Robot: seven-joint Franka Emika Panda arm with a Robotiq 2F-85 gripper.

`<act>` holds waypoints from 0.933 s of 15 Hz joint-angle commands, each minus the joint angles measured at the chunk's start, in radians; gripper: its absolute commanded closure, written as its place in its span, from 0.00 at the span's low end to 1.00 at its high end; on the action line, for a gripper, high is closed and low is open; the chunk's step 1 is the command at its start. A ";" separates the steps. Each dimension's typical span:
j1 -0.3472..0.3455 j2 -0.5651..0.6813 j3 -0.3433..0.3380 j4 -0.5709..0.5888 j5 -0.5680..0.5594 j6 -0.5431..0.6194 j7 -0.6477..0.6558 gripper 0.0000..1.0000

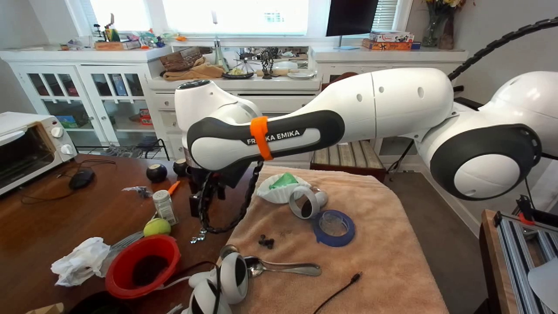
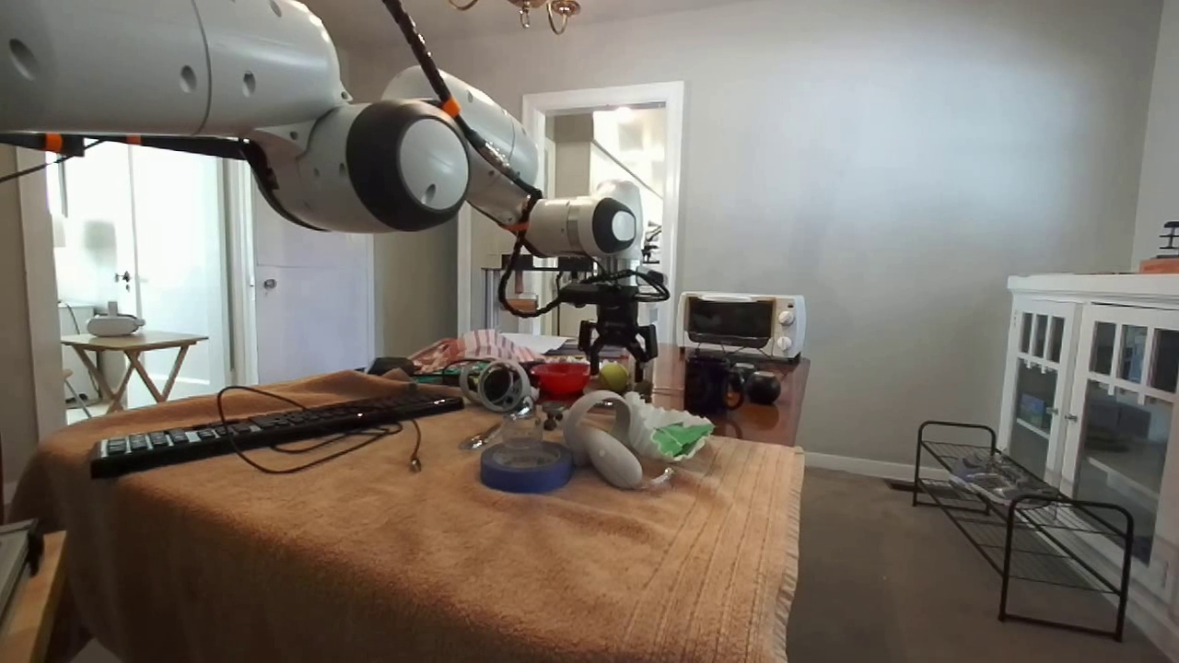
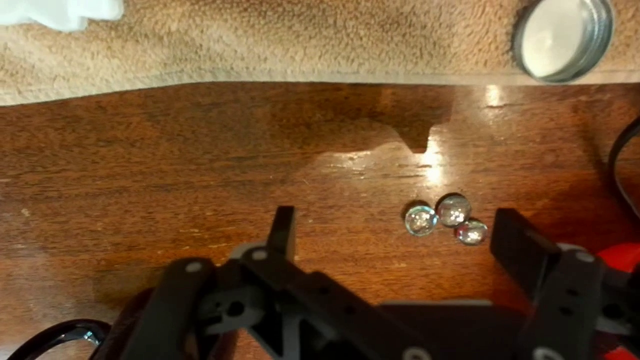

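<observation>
My gripper is open and empty above the brown wooden table in the wrist view [image 3: 392, 222]; its fingers stand wide apart. It also shows in both exterior views [image 1: 208, 198] [image 2: 619, 354]. Three clear glass marbles [image 3: 453, 211] lie close together on the wood between the fingers in that view, nearer the right finger. The marbles also show as a small shiny cluster [image 1: 198, 236] in an exterior view. A round silver lid [image 3: 556, 41] lies at the towel's edge. A red bowl [image 1: 124, 272] stands near the right finger, partly hidden in the wrist view [image 3: 620, 256].
A tan towel [image 1: 370, 261] covers part of the table. A yellow-green ball [image 1: 157, 227], shaker [image 1: 164, 207] and dark mug [image 2: 706, 385] stand close by. Blue tape [image 1: 333, 240], a white controller [image 1: 234, 278], a white fluted filter [image 1: 270, 196] and spoons [image 1: 296, 268] lie around.
</observation>
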 commanded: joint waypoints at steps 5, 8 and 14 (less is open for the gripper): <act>-0.010 0.062 0.011 0.016 -0.008 0.102 -0.087 0.00; 0.000 0.077 0.017 0.014 -0.009 0.135 -0.109 0.00; 0.025 0.079 0.015 0.012 -0.020 0.182 -0.155 0.00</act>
